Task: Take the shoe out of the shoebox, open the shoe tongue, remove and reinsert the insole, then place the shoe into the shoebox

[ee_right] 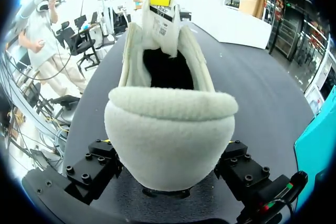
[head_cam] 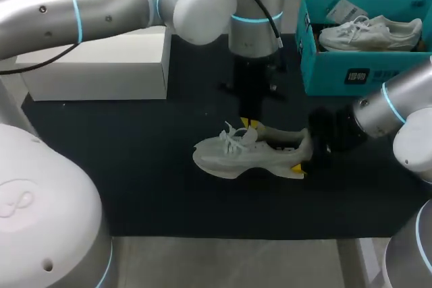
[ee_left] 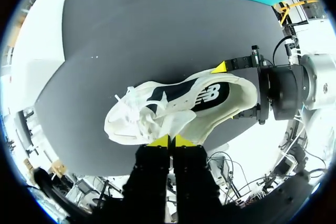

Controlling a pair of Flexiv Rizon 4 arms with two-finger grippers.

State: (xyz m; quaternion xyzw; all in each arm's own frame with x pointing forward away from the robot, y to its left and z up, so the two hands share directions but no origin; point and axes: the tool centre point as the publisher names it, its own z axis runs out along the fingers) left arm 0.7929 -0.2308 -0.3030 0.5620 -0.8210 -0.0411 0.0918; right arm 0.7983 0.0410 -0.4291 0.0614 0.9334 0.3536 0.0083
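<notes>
Pinching the tongue between the narrow-set fingertips of the left gripper, and holding it raised clear of the opening. Clamping the heel of the shoe from both sides with the right gripper — fingers spread as wide as the heel, sole down on the black mat, toe toward the left arm's side. Well apart from the teal shoebox at the far right, with a second shoe lying inside it; a white box at the far left, nothing touching it.

Judging by this: first step done, with the shoe out of the shoebox and on the mat. Tongue step in hand and seemingly close to finished — opening laid bare. Cannot tell whether the insole is in place; too dark inside. Left to do, on that reading: pulling the insole out, pushing it back in, returning the shoe to the shoebox. Probably calls for freeing one gripper to reach inside.
</notes>
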